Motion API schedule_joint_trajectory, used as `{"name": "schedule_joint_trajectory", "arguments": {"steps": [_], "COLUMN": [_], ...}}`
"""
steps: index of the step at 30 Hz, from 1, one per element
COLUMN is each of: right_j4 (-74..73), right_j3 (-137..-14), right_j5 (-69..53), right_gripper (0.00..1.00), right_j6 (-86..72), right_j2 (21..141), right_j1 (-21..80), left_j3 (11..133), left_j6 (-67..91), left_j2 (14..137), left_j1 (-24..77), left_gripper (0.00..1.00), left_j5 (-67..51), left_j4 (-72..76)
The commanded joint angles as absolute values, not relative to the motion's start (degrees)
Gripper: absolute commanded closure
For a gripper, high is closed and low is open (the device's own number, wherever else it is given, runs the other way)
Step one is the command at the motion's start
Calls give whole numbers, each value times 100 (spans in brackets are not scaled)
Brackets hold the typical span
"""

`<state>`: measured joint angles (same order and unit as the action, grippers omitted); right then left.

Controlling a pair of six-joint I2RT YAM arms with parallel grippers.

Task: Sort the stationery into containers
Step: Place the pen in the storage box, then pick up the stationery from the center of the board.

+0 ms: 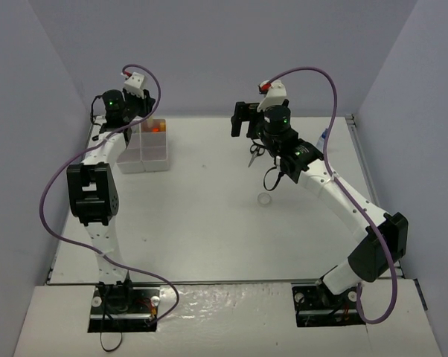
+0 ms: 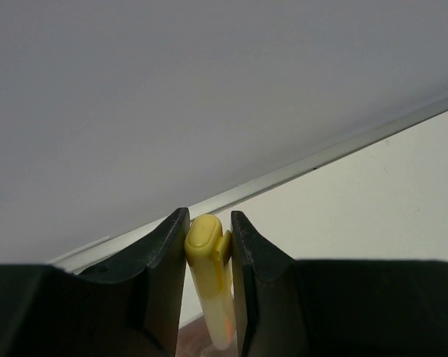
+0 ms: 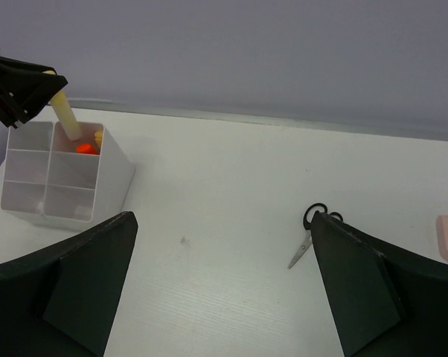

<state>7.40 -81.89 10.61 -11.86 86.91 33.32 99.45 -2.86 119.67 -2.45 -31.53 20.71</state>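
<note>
Left fingers (image 2: 164,260) pinch yellow stick (image 2: 207,275), lower end in mouth of far compartment of white organizer tray (image 3: 30,195), bench's (image 1: 209,223) 10 o'clock. Right fingers (image 3: 82,275) spread wide, empty; black-handled scissors (image 3: 307,236) lie toward 1 o'clock.

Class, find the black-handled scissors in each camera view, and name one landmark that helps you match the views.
Top external: the scissors lie right of centre, partly hidden by the right arm.
Left wrist: not in it.
Right wrist: the scissors lie low, right of centre.
Shared landmark: the organizer tray, at the left in top external and right wrist.
</note>
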Motion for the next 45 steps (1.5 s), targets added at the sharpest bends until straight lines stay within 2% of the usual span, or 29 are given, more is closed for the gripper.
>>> {"name": "schedule_joint_trajectory", "arguments": {"steps": [1,9,10,13,14,16,17,21,22,24,26,27,28,35,38,45], "right_j4": [975,809,801,572,448,184,37,-693,-837,-1322,-1830,-2002,-2180,-2189,-2180,-1835], "right_j3": [-8451,-8330,-8321,-8346,-8374,-8440,-8485,-8542,-8550,-8497,-8335,-8206,-8022,-6583,-6521,-6516], "right_j5": [1103,1183,1186,1279,1273,1194,1122,1045,1010,843,789,771,724,62,-149,-326], "right_gripper": [0,0,0,0,0,0,0,6,11,32,49,61,64,61,54,55], "right_j6": [-1291,-1387,-1408,-1648,-1771,-2015,-2161,-2233,-2211,-2116,-2002,-1983,-1958,-2224,-2041,-2065], "right_j2": [8479,8462,8486,8615,8672,8843,8930,9138,9162,9204,9199,9168,9105,9004,9074,9600], "right_j1": [3283,3241,3224,3090,3000,2789,2615,2288,2250,2125,2027,2001,1977,2057,2130,2156], "left_j3": [9892,9519,9521,9562,9601,9726,9783,10250,10413,10636,10780,10826,10876,11025,10952,10313], "left_j6": [-239,-650,-734,-766,-702,-551,-447,-230,-214,-207,-230,-239,-269,-378,-388,-515], "left_j2": [11734,11665,11672,11606,11570,11511,11473,11305,11267,11154,10997,10933,10850,10312,10172,9686], "left_j1": [-336,-420,-436,-469,-467,-474,-468,-457,-450,-435,-410,-377,-299,-62,-62,-62], "left_gripper": [100,100,94,49,38,23,18,16,16,16,16,16,16,16,16,16], "left_j5": [-3478,-3623,-3651,-3781,-3800,-3813,-3814,-3746,-3709,-3685,-3667,-3682,-3683,-3467,-3361,-3085], "left_j4": [2856,2890,2817,2653,2608,2522,2437,1838,1566,1101,534,344,112,-1694,-2070,-2258]}}
